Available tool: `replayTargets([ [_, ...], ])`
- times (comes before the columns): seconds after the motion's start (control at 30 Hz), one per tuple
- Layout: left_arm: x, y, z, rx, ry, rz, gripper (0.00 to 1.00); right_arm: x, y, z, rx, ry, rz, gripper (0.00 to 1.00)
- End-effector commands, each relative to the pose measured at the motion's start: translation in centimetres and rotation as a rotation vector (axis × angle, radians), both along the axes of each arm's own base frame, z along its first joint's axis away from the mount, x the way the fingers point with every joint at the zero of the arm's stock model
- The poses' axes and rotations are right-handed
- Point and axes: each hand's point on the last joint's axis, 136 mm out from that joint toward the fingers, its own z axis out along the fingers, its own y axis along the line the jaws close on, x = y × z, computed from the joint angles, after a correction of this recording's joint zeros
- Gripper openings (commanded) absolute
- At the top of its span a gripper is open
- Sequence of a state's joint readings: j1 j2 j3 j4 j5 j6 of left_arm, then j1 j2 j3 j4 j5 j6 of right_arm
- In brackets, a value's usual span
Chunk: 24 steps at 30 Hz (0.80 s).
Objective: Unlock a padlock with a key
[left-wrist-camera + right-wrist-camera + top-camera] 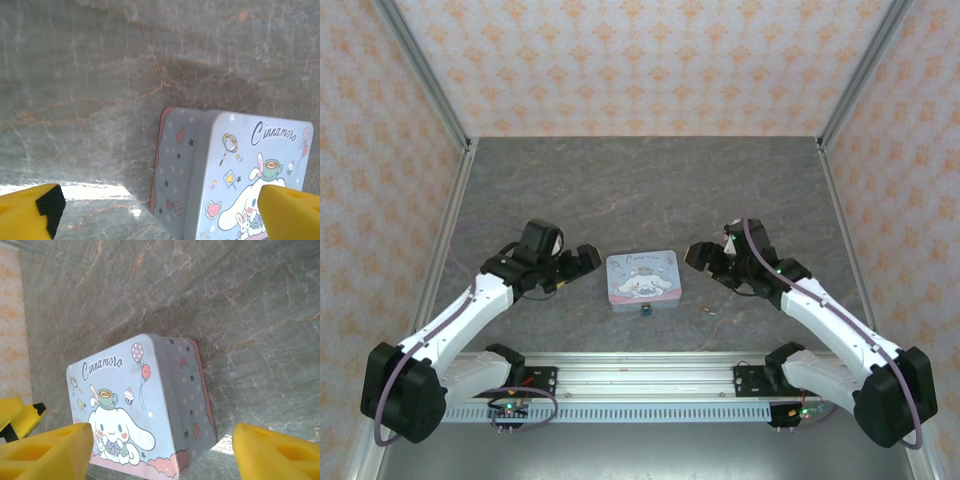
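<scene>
**Both grippers flanked the tin, with lock and key nearer the bases**

We saw the grey marbled table (640, 180) bare apart from a small cluster towards its near edge. The pastel-blue cartoon tin (643, 278) lay flat there, lid up, between the two arms.

The left gripper (588, 260) hung just off the tin's left side, fingers spread wide and empty. The right gripper (700, 255) hung off its right side, jaws apart and holding nothing. Neither touched the tin, so we judged this a ready stance rather than a grip.

The padlock (646, 311) hung on the front of the tin, at the middle of its near side. It sat roughly midway between the grippers and closer to the bases than either.

The key (709, 313), a faint thin speck, lay right of the padlock. It was on the near side of the right gripper, which we judged better placed to take it.
</scene>
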<state>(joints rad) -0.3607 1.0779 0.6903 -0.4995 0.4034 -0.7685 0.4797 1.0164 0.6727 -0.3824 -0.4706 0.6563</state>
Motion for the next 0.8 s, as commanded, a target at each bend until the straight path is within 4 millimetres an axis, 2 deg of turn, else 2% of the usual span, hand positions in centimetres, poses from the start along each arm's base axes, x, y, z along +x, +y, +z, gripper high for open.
replayTargets([
  [0.0, 0.7, -1.9, 0.2, -0.070, -0.010, 0.008, 1.00, -0.1, -0.3, -1.7, -0.024, 0.053, -0.054, 0.73],
  [0.17, 1.2, -3.8, 0.2, -0.087, -0.029, -0.002, 0.98, 0.4, 1.8, -2.1, -0.013, 0.069, -0.011, 0.71],
  [0.27, 1.0, -4.6, -0.4, -0.086, -0.016, -0.011, 0.92, 0.6, 2.9, -2.4, -0.012, 0.076, 0.015, 0.70],
  [0.33, 0.9, -4.7, -0.8, -0.086, -0.009, -0.012, 0.85, 0.7, 3.3, -3.3, -0.022, 0.095, 0.023, 0.69],
  [0.57, 1.0, -5.3, -1.7, -0.094, -0.003, -0.016, 0.72, 1.2, 4.6, -4.0, -0.002, 0.101, 0.041, 0.68],
  [0.77, 1.4, -6.3, -2.5, -0.097, 0.016, -0.036, 0.63, 1.7, 5.5, -4.4, 0.027, 0.110, 0.046, 0.59],
])
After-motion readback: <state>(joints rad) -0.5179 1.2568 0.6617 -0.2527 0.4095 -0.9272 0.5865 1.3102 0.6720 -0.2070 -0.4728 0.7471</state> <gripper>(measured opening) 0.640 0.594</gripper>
